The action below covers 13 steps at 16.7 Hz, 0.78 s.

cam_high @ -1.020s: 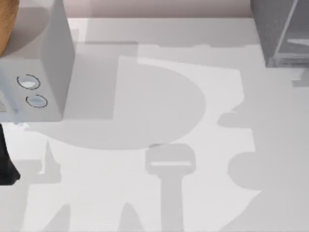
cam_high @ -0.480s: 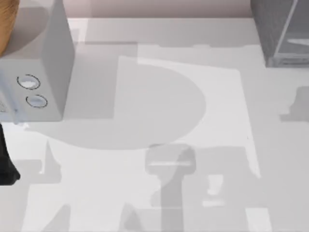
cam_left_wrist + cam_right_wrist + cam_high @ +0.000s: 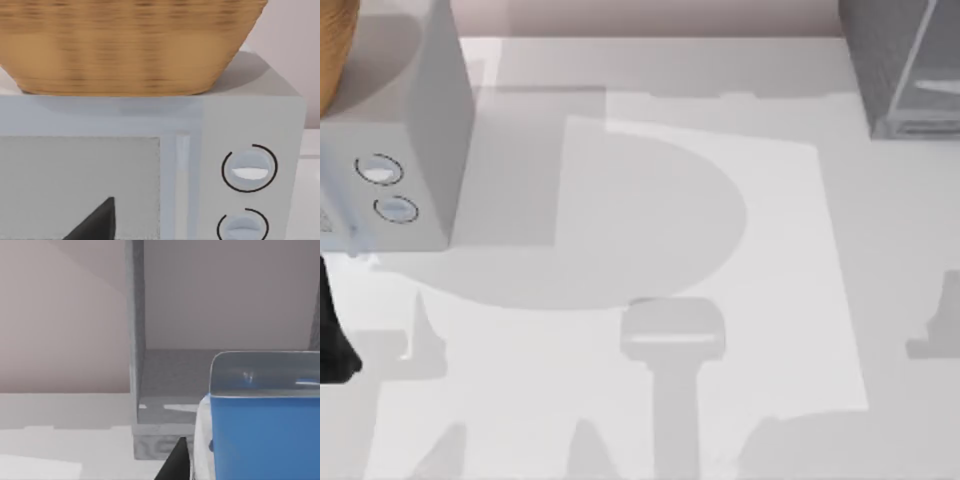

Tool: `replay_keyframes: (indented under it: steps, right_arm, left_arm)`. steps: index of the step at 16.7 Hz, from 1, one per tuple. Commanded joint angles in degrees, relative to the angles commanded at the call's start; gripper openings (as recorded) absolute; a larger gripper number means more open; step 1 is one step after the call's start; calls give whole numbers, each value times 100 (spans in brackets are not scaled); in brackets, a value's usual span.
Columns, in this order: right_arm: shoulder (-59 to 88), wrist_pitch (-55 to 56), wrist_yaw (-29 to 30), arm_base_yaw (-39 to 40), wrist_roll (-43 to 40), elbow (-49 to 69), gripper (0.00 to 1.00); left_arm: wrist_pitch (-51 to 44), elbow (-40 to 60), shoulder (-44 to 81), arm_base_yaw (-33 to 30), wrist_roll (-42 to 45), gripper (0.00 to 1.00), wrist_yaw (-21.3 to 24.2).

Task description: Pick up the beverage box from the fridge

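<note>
- Right pincer (image 3: 175,460): one dark fingertip visible; grip state cannot be told.
- Beverage box (image 3: 265,437): directly ahead, close, by the fridge (image 3: 136,365) opening, far right of desk.
- Left pincer (image 3: 95,222): idle, facing the dial box.

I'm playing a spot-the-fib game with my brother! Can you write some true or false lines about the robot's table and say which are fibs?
1. A basket sits on top of the box with dials. True.
2. The dial box has four round dials. False: two dials show on its front, one above the other.
3. The beverage box is blue. True.
4. The fridge is at the table's left side in the top view. False: it stands at the far right; the dial box is at the left.
5. In the right wrist view, the beverage box is close in front of the fridge's open frame. True.
</note>
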Motion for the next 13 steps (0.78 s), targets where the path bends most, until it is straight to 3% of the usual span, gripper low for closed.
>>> replay_keyframes:
  steps: [5, 13]
  right_arm:
    - [-977, -689, 146, 171, -22, -439, 0]
    - [-793, -519, 56, 154, -13, -379, 0]
  left_arm:
    - [0, 0, 0, 0, 0, 100, 0]
    - [0, 0, 0, 0, 0, 100, 0]
